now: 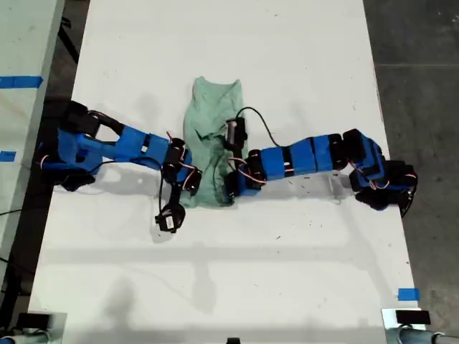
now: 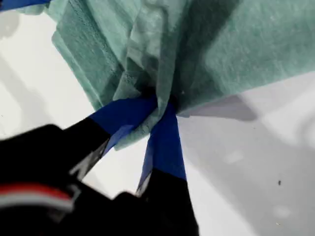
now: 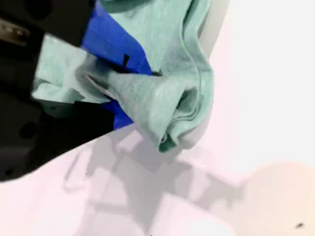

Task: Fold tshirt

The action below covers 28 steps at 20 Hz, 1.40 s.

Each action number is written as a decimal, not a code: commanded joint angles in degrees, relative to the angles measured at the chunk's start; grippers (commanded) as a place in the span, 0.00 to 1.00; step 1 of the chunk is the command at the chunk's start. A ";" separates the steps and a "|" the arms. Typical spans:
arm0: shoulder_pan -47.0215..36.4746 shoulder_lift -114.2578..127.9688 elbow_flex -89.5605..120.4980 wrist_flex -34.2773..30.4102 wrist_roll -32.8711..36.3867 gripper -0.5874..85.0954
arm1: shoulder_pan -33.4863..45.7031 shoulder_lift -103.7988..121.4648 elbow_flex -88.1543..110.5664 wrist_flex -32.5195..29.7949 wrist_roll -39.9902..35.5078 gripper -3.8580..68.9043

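Note:
The pale mint-green tshirt (image 1: 211, 115) lies crumpled into a narrow strip at the middle of the white table (image 1: 287, 272). Two blue arms meet at its near end, one from the exterior view's left (image 1: 179, 183) and one from the exterior view's right (image 1: 237, 183). I cannot tell which is first or second. In the first wrist view, my first gripper (image 2: 160, 101) is shut on a gathered edge of the tshirt (image 2: 236, 44). In the second wrist view, my second gripper (image 3: 133, 93) is shut on a bunched fold of the tshirt (image 3: 182, 98), held a little above the table.
Bare white table surrounds the shirt. A dark floor (image 1: 416, 43) runs along the table's edge on the exterior view's right. Blue tape marks (image 1: 407, 294) sit near the lower right corner of the exterior view. Cables loop around both arms.

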 commanded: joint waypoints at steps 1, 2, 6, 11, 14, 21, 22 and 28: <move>1.23 3.87 -2.90 4.22 0.62 0.01 | -2.46 4.92 -0.35 4.13 -0.70 0.03; 1.93 4.92 -5.45 7.38 0.62 0.01 | -3.25 8.09 0.53 5.89 -0.70 0.03; 5.10 4.22 -25.93 22.32 3.69 0.01 | -7.12 22.32 1.32 12.74 -1.05 0.03; 8.26 6.15 -40.43 26.81 8.44 0.01 | -11.69 28.48 -4.31 15.82 -4.66 0.03; 6.15 9.14 -39.37 29.18 9.67 0.01 | -9.05 28.74 -3.52 16.17 -6.94 0.03; -13.54 10.02 -38.76 31.90 28.83 0.01 | 15.91 31.82 -1.14 17.31 -27.95 0.03; -16.96 10.20 -38.41 31.55 32.43 0.01 | 19.60 32.52 -1.14 16.87 -31.38 0.03; -33.13 7.82 -32.52 23.38 45.18 0.01 | 32.61 34.45 7.29 6.59 -45.00 0.03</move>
